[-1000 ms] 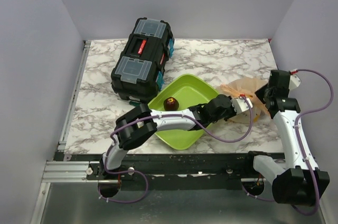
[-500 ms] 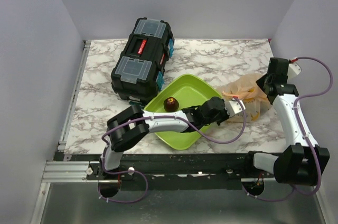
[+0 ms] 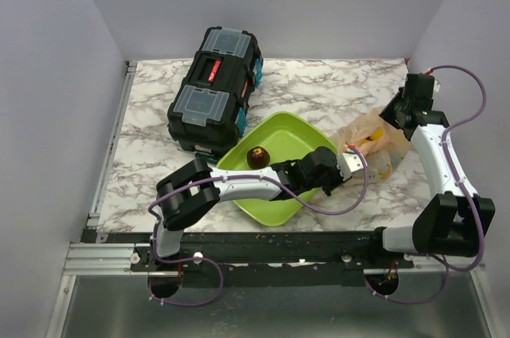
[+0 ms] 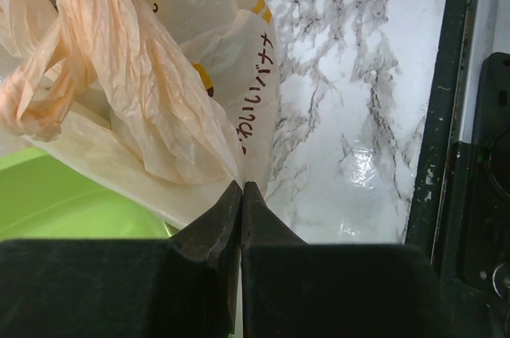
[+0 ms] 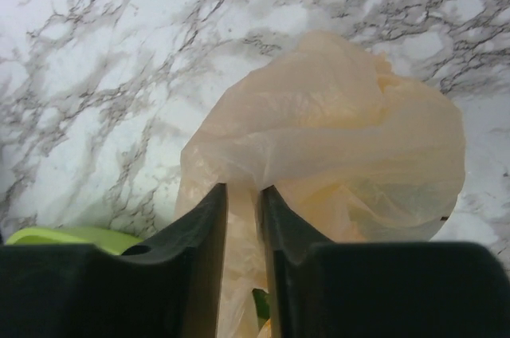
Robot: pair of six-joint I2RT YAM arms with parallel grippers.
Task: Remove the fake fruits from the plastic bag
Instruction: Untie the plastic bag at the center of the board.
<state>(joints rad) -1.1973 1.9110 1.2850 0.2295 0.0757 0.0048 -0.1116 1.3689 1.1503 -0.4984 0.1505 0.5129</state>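
Note:
The peach-orange plastic bag (image 3: 371, 138) lies right of the green tray, between both grippers. My left gripper (image 3: 356, 157) is shut on the bag's near edge; in the left wrist view the closed fingertips (image 4: 241, 187) pinch the bag (image 4: 151, 91). My right gripper (image 3: 393, 119) is opening at the bag's far right side; in the right wrist view a fold of the bag (image 5: 343, 135) runs between its fingers (image 5: 243, 191). Yellow fruit (image 3: 369, 142) shows through the plastic. One dark maroon fruit (image 3: 257, 157) lies in the tray.
The lime-green tray (image 3: 279, 186) sits under my left arm at table centre, and shows in the left wrist view (image 4: 64, 202). A black toolbox (image 3: 215, 87) stands at the back left. The table's black front rail (image 4: 446, 115) is close to the left gripper.
My right gripper has moved toward the back and is opening. My left gripper has drawn back slightly toward the tray, still holding the bag's edge.

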